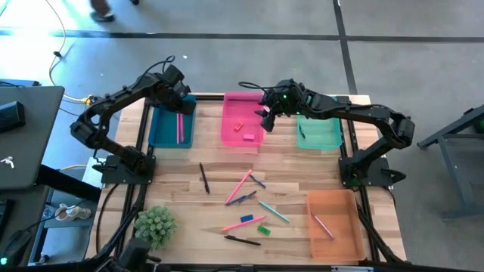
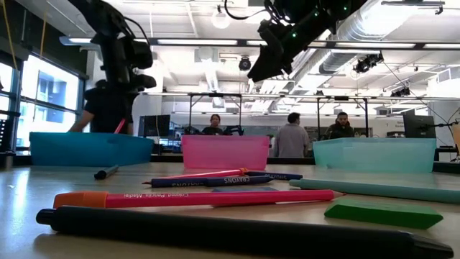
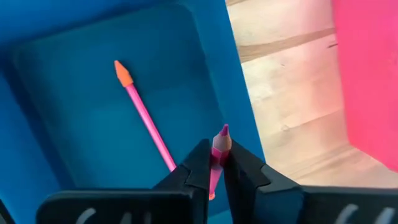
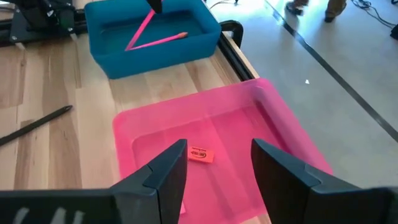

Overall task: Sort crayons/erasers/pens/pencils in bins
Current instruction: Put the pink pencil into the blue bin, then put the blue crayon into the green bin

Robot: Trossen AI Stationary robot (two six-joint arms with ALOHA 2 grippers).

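My left gripper [image 1: 179, 97] is over the dark blue bin [image 1: 160, 127], shut on a pink pencil [image 3: 219, 149]. A second pink stick with an orange tip [image 3: 140, 109] lies flat on that bin's floor. My right gripper [image 4: 214, 165] is open and empty above the pink bin [image 1: 231, 106]. An orange eraser [image 4: 200, 155] and a pink eraser [image 1: 248, 137] lie on the pink bin's floor. The teal-green bin [image 1: 321, 136] stands at the far right. The orange bin [image 1: 336, 204] is at the near right with a pink stick [image 1: 323, 225] in it. My left gripper pinches the pink pencil's shaft [image 3: 216, 163] between its two fingers, coming from above. The pencil runs on past the fingertips, and its orange end [image 3: 222, 131] points down into the blue bin. In the right wrist view it hangs slanting [image 4: 140, 31] below the gripper.
Loose things lie on the table's middle and near part: a black pen [image 1: 204, 177], a pink pencil [image 1: 239, 187], blue sticks [image 1: 242, 199], a teal pen [image 1: 272, 211], a blue eraser [image 1: 246, 218], a green eraser [image 1: 263, 229] and another black pen [image 1: 242, 240]. A small plant [image 1: 155, 224] stands near left.
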